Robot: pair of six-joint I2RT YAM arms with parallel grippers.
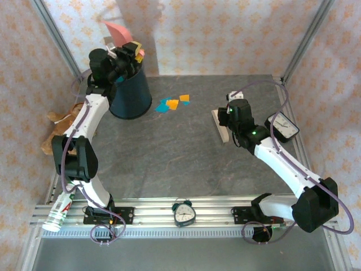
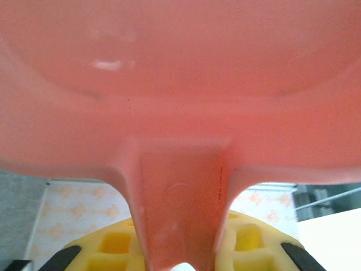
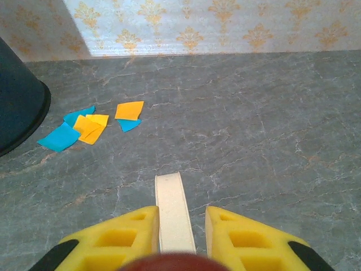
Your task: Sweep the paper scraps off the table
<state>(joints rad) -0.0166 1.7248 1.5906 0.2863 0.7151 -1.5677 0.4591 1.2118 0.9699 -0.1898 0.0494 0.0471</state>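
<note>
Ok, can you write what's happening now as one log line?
left gripper: shut on pink dustpan, above bin | right gripper: shut on brush | paper scraps: some on table beside bin

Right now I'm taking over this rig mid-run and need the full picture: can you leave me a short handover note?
The left tool is shut on the pink dustpan, held up over the dark blue bin.
The right tool is shut on the brush by its cream handle, down at the right side of the table.
The paper scraps: a small teal and orange cluster lies on the table beside the bin.
Done: I cannot tell what is in the bin.
Left: sweep that cluster into the dustpan and tip it out.
</note>
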